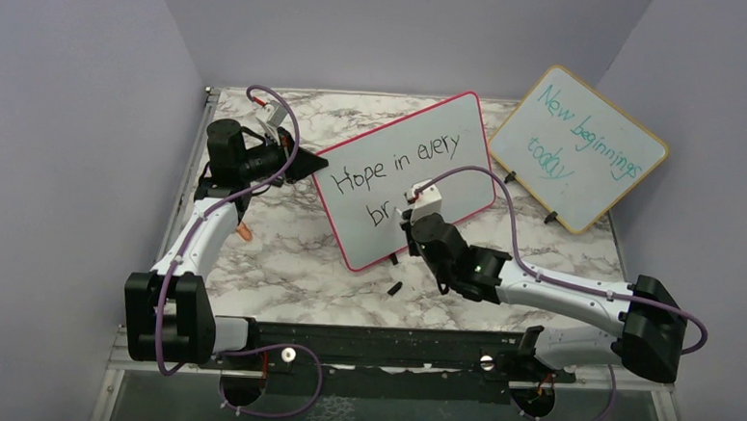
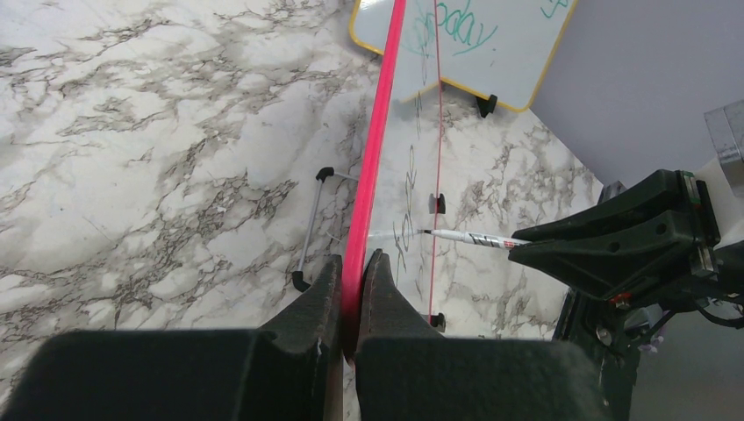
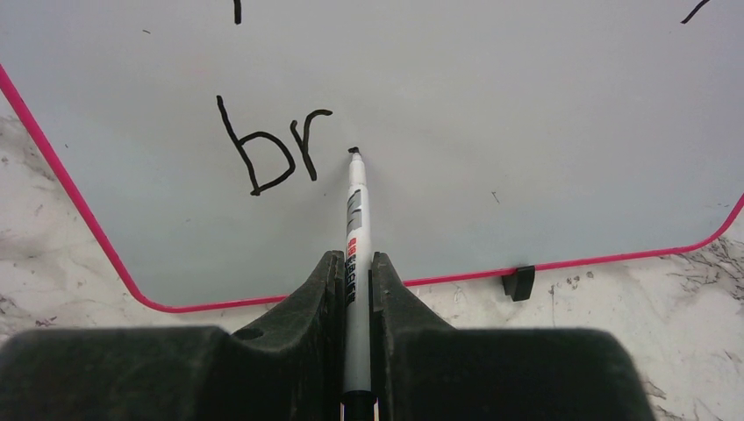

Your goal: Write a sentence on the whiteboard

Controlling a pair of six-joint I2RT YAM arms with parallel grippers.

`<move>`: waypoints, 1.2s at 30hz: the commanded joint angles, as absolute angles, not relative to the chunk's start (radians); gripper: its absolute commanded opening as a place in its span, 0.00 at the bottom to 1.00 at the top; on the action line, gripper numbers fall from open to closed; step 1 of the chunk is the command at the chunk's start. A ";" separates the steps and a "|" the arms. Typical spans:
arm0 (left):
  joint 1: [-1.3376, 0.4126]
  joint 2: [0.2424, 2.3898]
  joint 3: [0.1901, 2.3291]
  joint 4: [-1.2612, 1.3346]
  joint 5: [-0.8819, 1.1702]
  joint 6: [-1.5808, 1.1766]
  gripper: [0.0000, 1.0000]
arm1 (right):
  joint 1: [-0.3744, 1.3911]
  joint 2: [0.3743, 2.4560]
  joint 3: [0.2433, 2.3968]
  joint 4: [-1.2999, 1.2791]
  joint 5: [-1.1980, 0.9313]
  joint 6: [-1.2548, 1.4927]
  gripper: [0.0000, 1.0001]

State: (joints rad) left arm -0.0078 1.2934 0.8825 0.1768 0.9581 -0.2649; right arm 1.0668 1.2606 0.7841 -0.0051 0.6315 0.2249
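Note:
The whiteboard (image 1: 431,146) with the pink-red frame stands tilted on the marble table. The sentence (image 1: 396,168) on it reads "Hope in every" with "br" (image 3: 268,149) below it. My left gripper (image 2: 354,263) is shut on the whiteboard's left edge (image 2: 373,167). My right gripper (image 3: 354,263) is shut on a white marker (image 3: 355,228). The marker's black tip (image 3: 354,152) touches the board just right of the "r". The marker also shows in the left wrist view (image 2: 469,237).
A yellow-framed board (image 1: 577,149) with teal writing "New beginnings today" stands at the back right. A small black cap (image 1: 394,289) lies on the table in front of the whiteboard. A small orange item (image 1: 244,231) lies by the left arm.

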 commanded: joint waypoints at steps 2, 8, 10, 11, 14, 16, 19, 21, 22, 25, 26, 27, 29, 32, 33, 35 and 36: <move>-0.014 1.342 0.848 0.069 0.811 -0.129 0.00 | 1.046 1.253 0.769 -0.025 0.674 0.243 0.01; -0.014 1.342 0.848 0.068 0.811 -0.129 0.00 | 1.043 1.253 0.775 -0.016 0.684 0.240 0.01; -0.014 1.341 0.849 0.068 0.810 -0.128 0.00 | 1.043 1.253 0.777 -0.008 0.685 0.235 0.01; -0.014 1.341 0.848 0.068 0.810 -0.127 0.00 | 1.043 1.253 0.780 -0.008 0.686 0.234 0.01; -0.014 1.342 0.848 0.069 0.811 -0.127 0.00 | 1.042 1.256 0.789 0.005 0.690 0.226 0.01; -0.014 1.341 0.849 0.068 0.810 -0.127 0.00 | 1.042 1.259 0.794 0.028 0.688 0.216 0.01; -0.014 1.341 0.850 0.068 0.811 -0.127 0.00 | 1.042 1.261 0.801 0.041 0.684 0.207 0.01; -0.014 1.341 0.850 0.068 0.810 -0.127 0.00 | 1.042 1.264 0.804 0.049 0.682 0.202 0.01; -0.014 1.341 0.850 0.067 0.810 -0.127 0.00 | 1.042 1.264 0.808 0.051 0.679 0.199 0.01; -0.014 1.343 0.851 0.067 0.811 -0.127 0.00 | 1.042 1.268 0.814 0.063 0.656 0.187 0.01; -0.014 1.343 0.850 0.067 0.810 -0.127 0.00 | 1.042 1.269 0.814 0.068 0.648 0.182 0.01; -0.014 1.343 0.850 0.067 0.811 -0.127 0.00 | 1.042 1.271 0.814 0.070 0.644 0.180 0.01; -0.014 1.344 0.851 0.066 0.811 -0.127 0.00 | 1.042 1.269 0.812 0.081 0.636 0.177 0.01; -0.014 1.344 0.852 0.067 0.812 -0.127 0.00 | 1.042 1.269 0.814 0.085 0.635 0.174 0.01; -0.014 1.345 0.851 0.066 0.812 -0.127 0.00 | 1.042 1.266 0.814 0.088 0.634 0.173 0.01; -0.014 1.345 0.852 0.066 0.812 -0.127 0.00 | 1.042 1.264 0.812 0.097 0.626 0.167 0.01; -0.014 1.346 0.853 0.067 0.812 -0.127 0.00 | 1.042 1.265 0.814 0.096 0.623 0.165 0.01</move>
